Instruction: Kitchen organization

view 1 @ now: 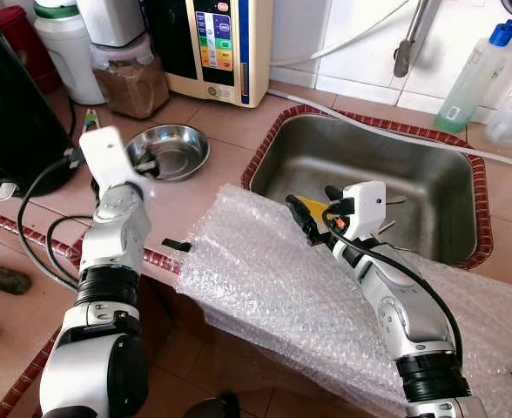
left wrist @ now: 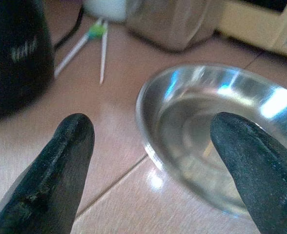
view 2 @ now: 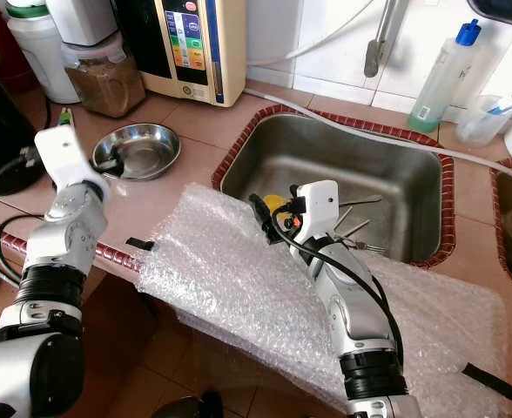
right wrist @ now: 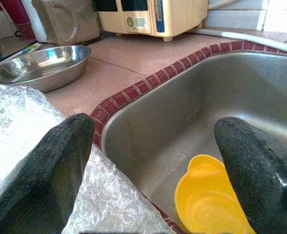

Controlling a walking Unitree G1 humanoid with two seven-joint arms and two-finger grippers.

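Left gripper (left wrist: pixel 148 165), fingers spread, frames shallow round steel bowl (view 1: pixel 169 150), likely lining up a grasp. Right gripper (right wrist: pixel 153 165), also spread empty, hangs over small yellow plastic cup (right wrist: pixel 207 200) in steel sink (view 1: pixel 430 192).

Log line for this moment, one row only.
left pincer: open, at steel bowl rim | right pincer: open, above yellow cup in sink | bubble wrap: over counter edge

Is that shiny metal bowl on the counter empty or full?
Empty. The metal bowl sits upright on the counter, and the left wrist view shows only its bare, reflective bottom.
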